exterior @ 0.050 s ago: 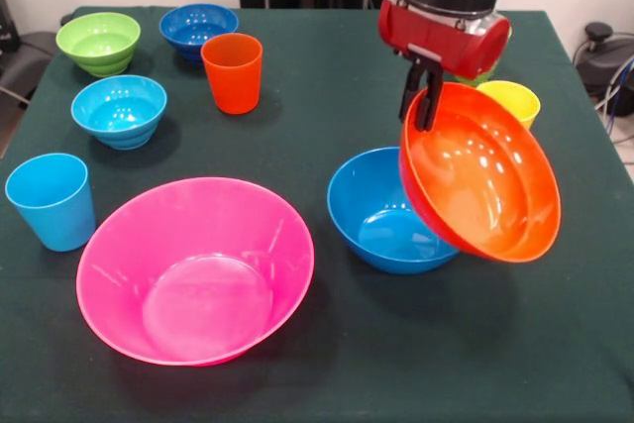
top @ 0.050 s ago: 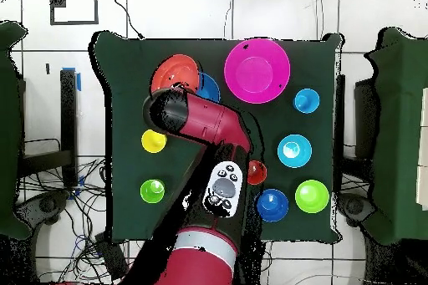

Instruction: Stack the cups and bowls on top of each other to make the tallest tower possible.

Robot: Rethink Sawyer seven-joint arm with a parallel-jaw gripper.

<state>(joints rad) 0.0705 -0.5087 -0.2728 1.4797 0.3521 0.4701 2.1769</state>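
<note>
Front view shows the orange bowl (exterior @ 0.050 s ago: pixel 482 177) pinched by its upper rim in the gripper (exterior @ 0.050 s ago: pixel 424 104), hanging steeply tilted with its lower edge over the blue bowl (exterior @ 0.050 s ago: pixel 384 211), probably so it can be lowered to nest inside. The pink bowl (exterior @ 0.050 s ago: pixel 195 269) sits apart on the green table (exterior @ 0.050 s ago: pixel 327 364), waiting its turn, while the small bowls (exterior @ 0.050 s ago: pixel 119 110) and cups (exterior @ 0.050 s ago: pixel 232 71) stand farther off, unstacked.

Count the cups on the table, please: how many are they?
4. Light blue cup at the front view's left edge; orange cup beside the dark blue bowl; yellow cup behind the held orange bowl; green cup mostly hidden there.
</note>
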